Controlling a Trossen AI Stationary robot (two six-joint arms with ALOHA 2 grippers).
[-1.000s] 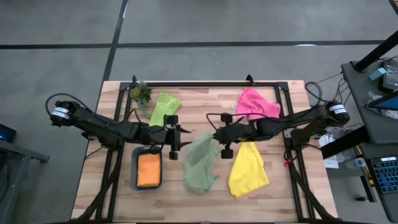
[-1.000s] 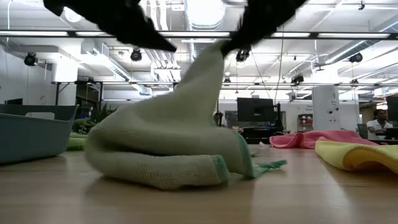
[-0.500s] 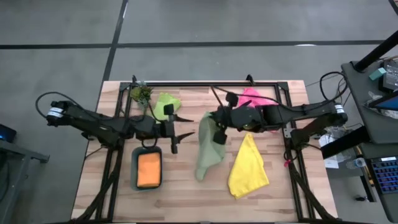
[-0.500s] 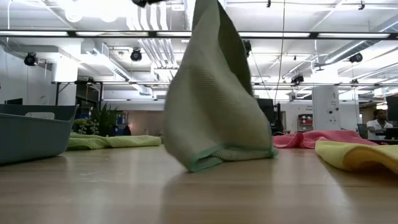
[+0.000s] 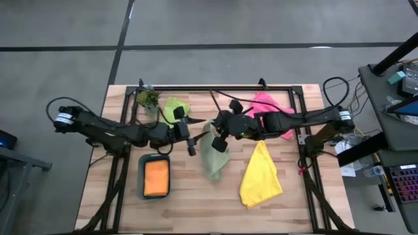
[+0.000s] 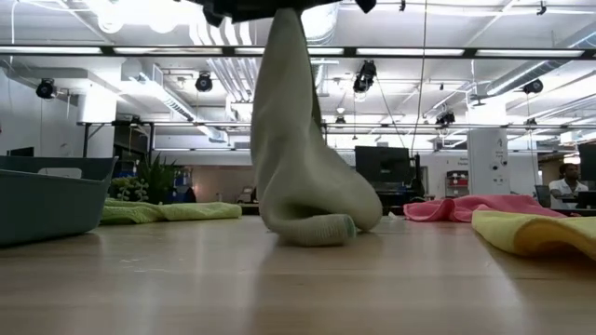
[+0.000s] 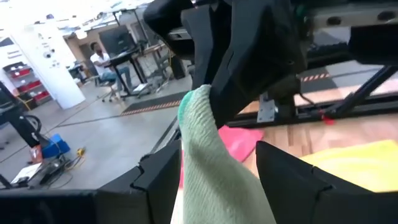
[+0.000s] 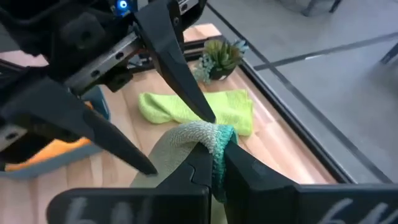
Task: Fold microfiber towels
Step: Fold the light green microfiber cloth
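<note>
I have the right hand (image 5: 218, 134) clenched on the top edge of the pale sage green towel (image 5: 213, 156), just left of centre in the overhead frame. From the level camera the cloth (image 6: 303, 167) hangs down from the top of the frame as a narrow drape, and its lower end rests bunched on the wooden surface (image 5: 307, 196). The right wrist camera shows my two fingers pinched tight on a fold of that towel (image 8: 208, 140).

My left hand (image 5: 189, 134) sits just left of the hanging cloth, released, its fingers spread wide on either side of the fabric without closing on it; the left wrist camera shows the cloth (image 7: 214, 174) running up between them.

The lime green towel (image 5: 173, 109) lies at upper left of the surface, beside the small potted plant (image 5: 147, 98). The orange towel (image 5: 157, 178) lies folded inside the teal tray (image 5: 142, 177) at lower left. The pink towel (image 5: 271, 109) is crumpled at upper right, partly under my right arm. The yellow towel (image 5: 261, 175) lies at lower right, well apart from the sage one
</note>
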